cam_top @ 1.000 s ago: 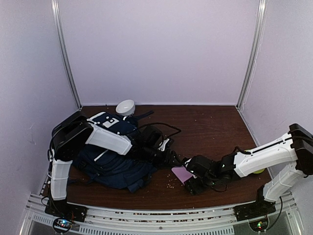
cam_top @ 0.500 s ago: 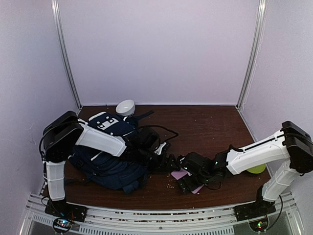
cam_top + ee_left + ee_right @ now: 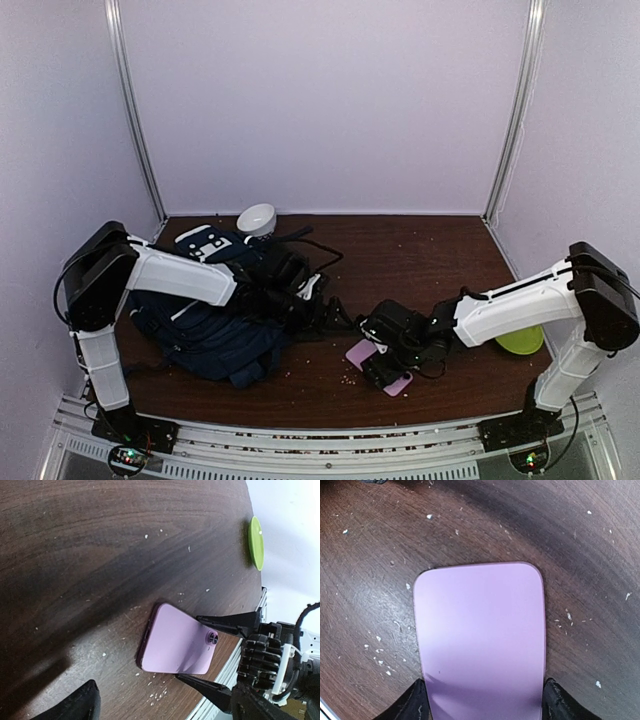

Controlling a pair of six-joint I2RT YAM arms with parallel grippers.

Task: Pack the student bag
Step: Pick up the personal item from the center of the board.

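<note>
Navy-blue fabric fills the nine o'clock side of the dark wooden table (image 3: pixel 430 260): the student bag (image 3: pixel 210 325) lies slumped there, its white buckle patches turned toward eleven o'clock. A white bowl (image 3: pixel 257 218) sits just beyond it at the table's far edge. The left arm reaches across the bag toward three o'clock, and the left gripper (image 3: pixel 335 313) ends just past the bag's edge. From its own wrist camera both dark fingertips show, at the bottom of the view, so I can tell its jaws stand wide open. At about five o'clock from the table's centre a pink phone (image 3: pixel 358 352) lies flat on the wood, back up, amid pale crumbs. The right gripper (image 3: pixel 380 370) comes in low from three o'clock and straddles the phone's camera-lens end, one black finger right against each long edge. Whether they press on the phone or merely flank it I cannot tell. A lime-green plate (image 3: pixel 520 340) rests near the table's three o'clock edge, well apart from the phone.
</note>
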